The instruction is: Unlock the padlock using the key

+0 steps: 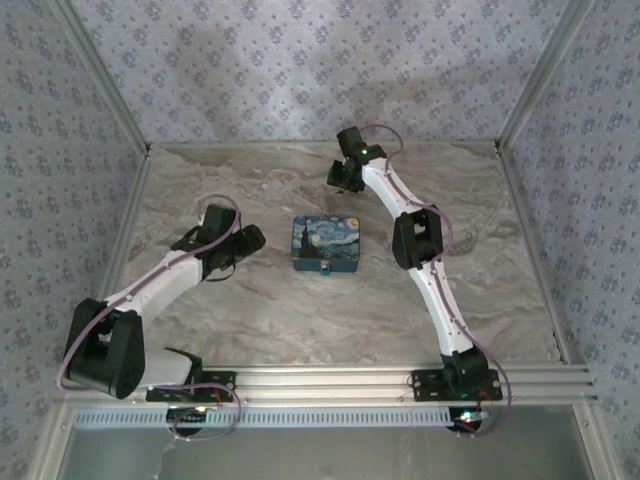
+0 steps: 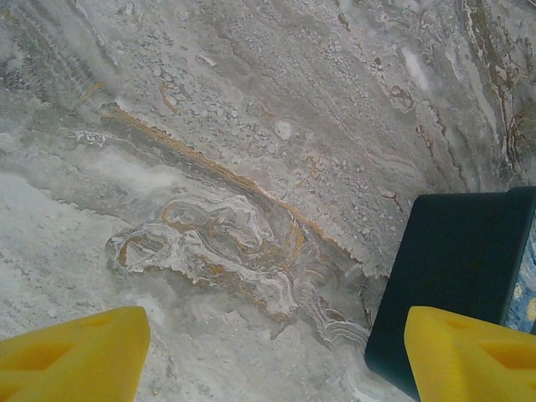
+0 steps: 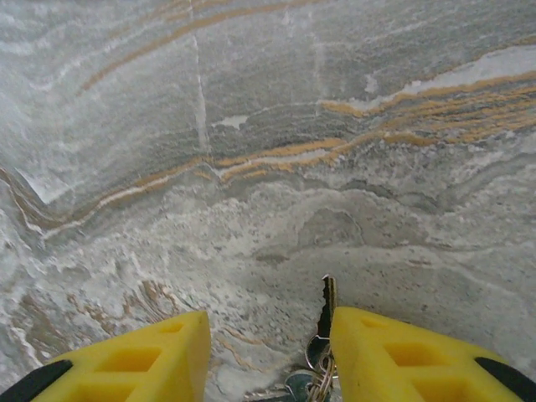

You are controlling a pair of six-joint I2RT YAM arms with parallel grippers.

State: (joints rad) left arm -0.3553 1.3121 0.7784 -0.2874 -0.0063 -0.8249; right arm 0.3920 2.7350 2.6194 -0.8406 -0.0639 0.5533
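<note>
The blue starry-night tin (image 1: pixel 326 245) sits mid-table, and a tiny silvery padlock (image 1: pixel 326 268) hangs at its front edge. My left gripper (image 1: pixel 250 240) hovers just left of the tin. In the left wrist view that gripper (image 2: pixel 276 360) is open over bare marble, with the tin's dark side (image 2: pixel 452 276) by the right finger. My right gripper (image 1: pixel 345 180) is behind the tin near the back. Seen from the right wrist, it (image 3: pixel 268 352) stands open, low over the table. A key (image 3: pixel 327 301) on a ring with other keys lies against the right finger's inner face. The left finger is well apart from it.
The marble table (image 1: pixel 250 330) is walled by patterned panels on three sides, with metal rails along the near edge (image 1: pixel 400 380). Open surface lies in front of the tin and to its right.
</note>
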